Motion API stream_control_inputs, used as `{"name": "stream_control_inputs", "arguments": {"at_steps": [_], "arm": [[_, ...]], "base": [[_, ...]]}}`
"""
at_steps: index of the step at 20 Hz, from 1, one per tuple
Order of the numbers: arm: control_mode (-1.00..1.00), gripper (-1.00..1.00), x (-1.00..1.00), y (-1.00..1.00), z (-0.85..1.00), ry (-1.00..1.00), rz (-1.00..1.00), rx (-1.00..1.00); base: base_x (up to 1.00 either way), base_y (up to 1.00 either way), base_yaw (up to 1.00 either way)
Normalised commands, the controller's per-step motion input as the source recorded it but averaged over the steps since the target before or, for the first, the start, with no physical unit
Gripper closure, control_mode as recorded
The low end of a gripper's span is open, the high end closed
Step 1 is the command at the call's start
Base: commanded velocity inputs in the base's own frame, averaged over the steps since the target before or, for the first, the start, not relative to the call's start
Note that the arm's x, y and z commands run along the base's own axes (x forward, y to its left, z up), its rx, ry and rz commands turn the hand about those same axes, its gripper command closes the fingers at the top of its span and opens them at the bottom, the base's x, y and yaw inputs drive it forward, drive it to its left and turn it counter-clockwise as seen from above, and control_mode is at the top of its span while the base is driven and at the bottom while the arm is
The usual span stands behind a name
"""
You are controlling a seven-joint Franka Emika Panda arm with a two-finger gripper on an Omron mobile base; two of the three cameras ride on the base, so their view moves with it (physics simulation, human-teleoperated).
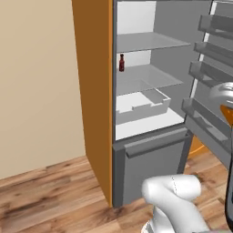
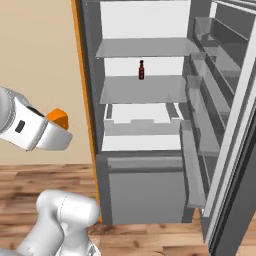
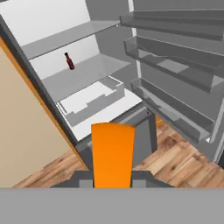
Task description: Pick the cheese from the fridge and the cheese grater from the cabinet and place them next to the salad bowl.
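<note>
The gripper's (image 3: 112, 186) fingertips are cut off at the bottom of the hand view, yet the cheese (image 3: 112, 154) stands clamped between them, an orange slab at lower centre. In the right base view only an orange corner of it pokes past the white hand at middle left. The arm is raised outside the open fridge (image 2: 142, 165), hand tipped toward the shelves. A small dark red bottle (image 2: 141, 70) stands on a middle shelf (image 2: 135, 90).

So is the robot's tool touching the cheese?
Touching. In the hand view the orange cheese rises from the tool, whose fingers hug its bottom edge on both sides.
</note>
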Motion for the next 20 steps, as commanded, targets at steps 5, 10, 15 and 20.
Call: {"name": "stream_control_inputs", "arguments": {"at_steps": [5, 10, 15, 20], "arm": [[1.00, 1.00, 0.00, 0.00, 0.00, 0.00, 0.00, 0.00], [1.00, 1.00, 0.00, 0.00, 0.00, 0.00, 0.00, 0.00], [1.00, 1.00, 0.00, 0.00, 0.00, 0.00, 0.00, 0.00], [1.00, 1.00, 0.00, 0.00, 0.00, 0.00, 0.00, 0.00]], "base": [[-1.00, 0.09, 0.00], [-1.00, 0.00, -0.01], [-1.00, -0.39, -0.18], [-0.86, -0.76, -0.35]]}}
